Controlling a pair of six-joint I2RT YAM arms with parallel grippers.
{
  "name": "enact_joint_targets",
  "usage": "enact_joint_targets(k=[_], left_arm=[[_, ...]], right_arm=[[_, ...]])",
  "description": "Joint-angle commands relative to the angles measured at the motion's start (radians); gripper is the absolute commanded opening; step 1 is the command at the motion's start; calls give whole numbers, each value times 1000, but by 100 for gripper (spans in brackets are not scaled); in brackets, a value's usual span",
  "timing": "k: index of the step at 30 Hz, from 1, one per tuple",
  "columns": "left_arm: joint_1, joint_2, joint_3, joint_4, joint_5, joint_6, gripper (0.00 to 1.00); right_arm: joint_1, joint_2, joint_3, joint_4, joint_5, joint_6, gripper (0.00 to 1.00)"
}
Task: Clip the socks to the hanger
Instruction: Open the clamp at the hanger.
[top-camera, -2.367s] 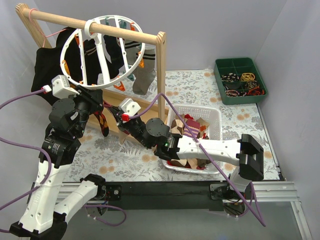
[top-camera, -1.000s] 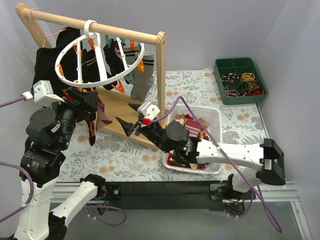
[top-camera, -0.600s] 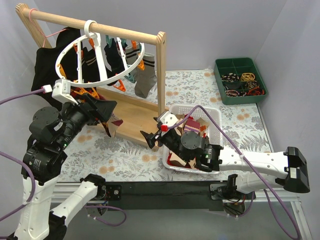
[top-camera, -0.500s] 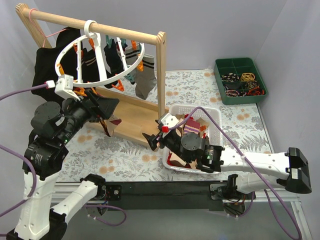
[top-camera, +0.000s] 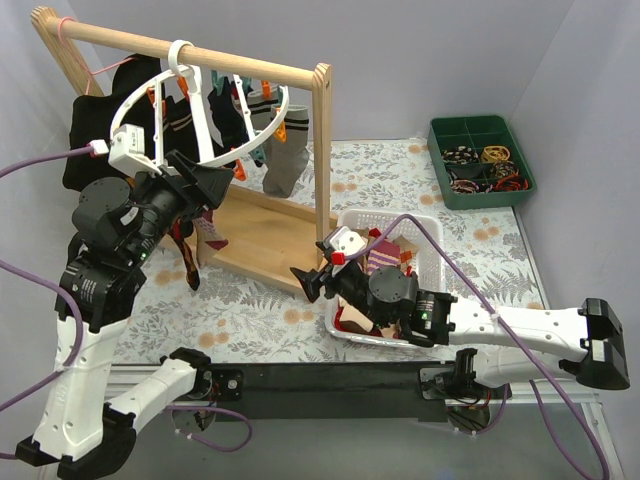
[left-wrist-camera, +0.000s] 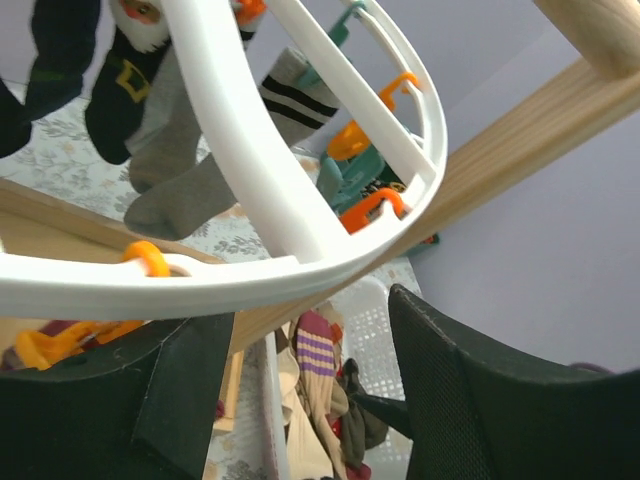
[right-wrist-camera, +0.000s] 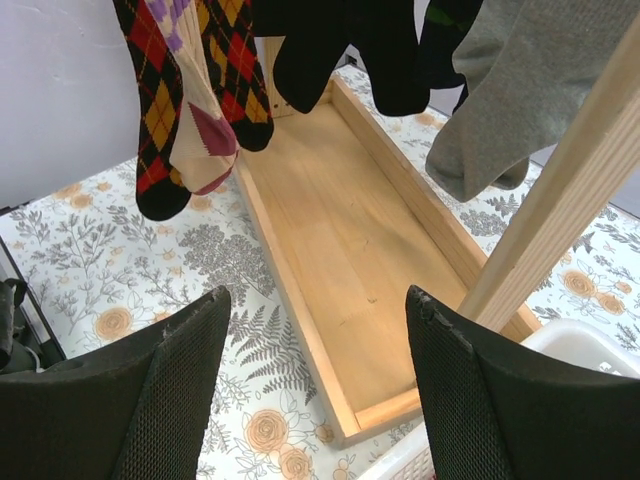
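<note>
Nearest the arm bases, the right hand hovers over the flowered counter just left of the white basket. Its fingers stand apart with nothing between them. A couple of seconds ago it reached in under the hanger, and it has since drawn back to the basket's near-left corner. Loose socks lie heaped in the basket, a maroon one with purple stripes on top.

Beyond that sits the wooden stand, its flat base seen close in the right wrist view. Over it dangle two diamond-patterned socks, dark ones and a grey sock.

The left hand has climbed from half a second ago and now sits just beneath the white hanger. In its wrist view its fingers are spread, and the ring's rim crosses just past their tips. I cannot tell whether they touch. The hanger hangs by its hook on the rail. It lies flatter than before, with socks and orange and teal pegs around it.

A green tray sits at the far right corner.
</note>
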Motion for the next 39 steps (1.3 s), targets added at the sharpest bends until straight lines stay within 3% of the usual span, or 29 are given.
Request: enact_joint_targets(k=[1, 12, 21, 32, 39], left_arm=[[-2, 11, -22, 48, -128, 8, 59], [-2, 23, -94, 138, -105, -27, 55], [-2, -14, -116, 143, -267, -2, 43], [-4, -38, -148, 97, -399, 24, 39], [-2, -35, -129, 102, -416, 39, 37]], right_arm=[[-3, -37, -23, 34, 12, 14, 76], [-8, 0, 7, 36, -23, 5, 75], [-36, 29, 46, 59, -51, -42, 75], [-247, 127, 200, 186, -446, -9, 75], [-262, 304, 412, 266, -589, -3, 74]])
